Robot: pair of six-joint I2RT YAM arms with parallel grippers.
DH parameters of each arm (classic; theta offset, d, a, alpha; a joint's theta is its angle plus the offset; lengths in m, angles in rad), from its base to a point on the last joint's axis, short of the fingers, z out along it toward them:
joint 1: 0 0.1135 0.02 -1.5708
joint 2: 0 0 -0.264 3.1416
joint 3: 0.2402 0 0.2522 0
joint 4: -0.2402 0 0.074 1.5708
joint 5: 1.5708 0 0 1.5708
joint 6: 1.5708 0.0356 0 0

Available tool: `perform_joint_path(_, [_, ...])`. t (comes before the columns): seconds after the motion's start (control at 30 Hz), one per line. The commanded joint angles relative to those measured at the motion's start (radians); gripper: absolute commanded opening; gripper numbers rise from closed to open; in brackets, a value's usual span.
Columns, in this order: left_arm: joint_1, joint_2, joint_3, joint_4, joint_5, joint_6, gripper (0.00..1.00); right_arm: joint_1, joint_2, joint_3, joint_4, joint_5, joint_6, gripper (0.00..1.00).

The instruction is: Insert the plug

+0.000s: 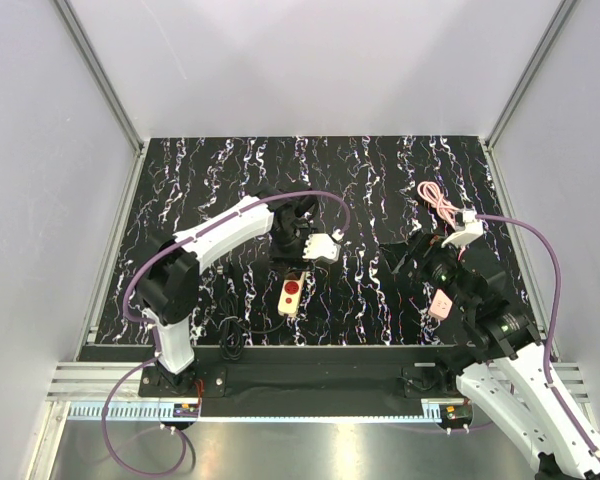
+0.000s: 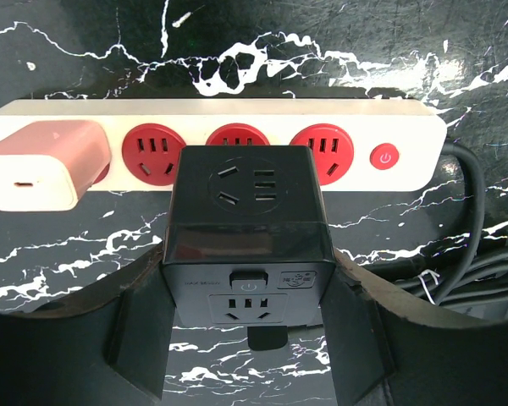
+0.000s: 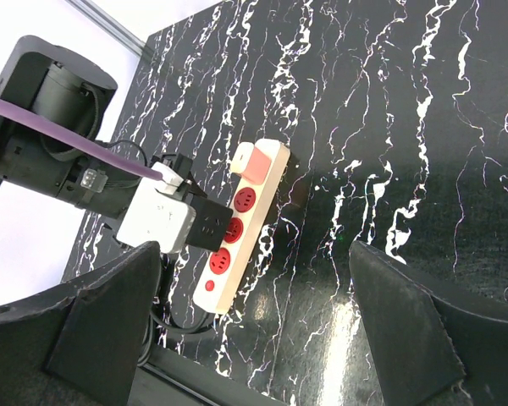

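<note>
White walls [image 1: 310,60], marbled table [image 1: 380,180]; L pincer [image 2: 249,334] holds plug [image 2: 247,211] (over strip [image 2: 406,127]?), R pincer [image 3: 258,317] wide.

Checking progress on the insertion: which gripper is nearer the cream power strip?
Left. The left gripper holds the plug right by the power strip; the right gripper hangs open, well off to its right.

Pale walls [image 1: 310,60] box in a black, white-veined tabletop [image 1: 380,190]; aluminium posts [image 1: 102,75] climb the corners, bright rail [image 1: 310,412] up front.

Black marbled table [image 1: 380,180] carries a cream power strip [image 1: 291,297] and pink cable [image 1: 435,200].
</note>
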Motion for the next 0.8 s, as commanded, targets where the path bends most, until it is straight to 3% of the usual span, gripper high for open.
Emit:
perform_joint_path(0.0, [-0.002,0.004,0.029,0.001,0.030,0.025,0.00,-0.003,-0.004,0.020,0.017,0.016,-0.009,1.00])
perform_joint_path(0.77, [-0.005,0.062,0.055,-0.018,0.053,0.031,0.00,-0.003,-0.028,0.015,0.016,0.024,-0.017,1.00])
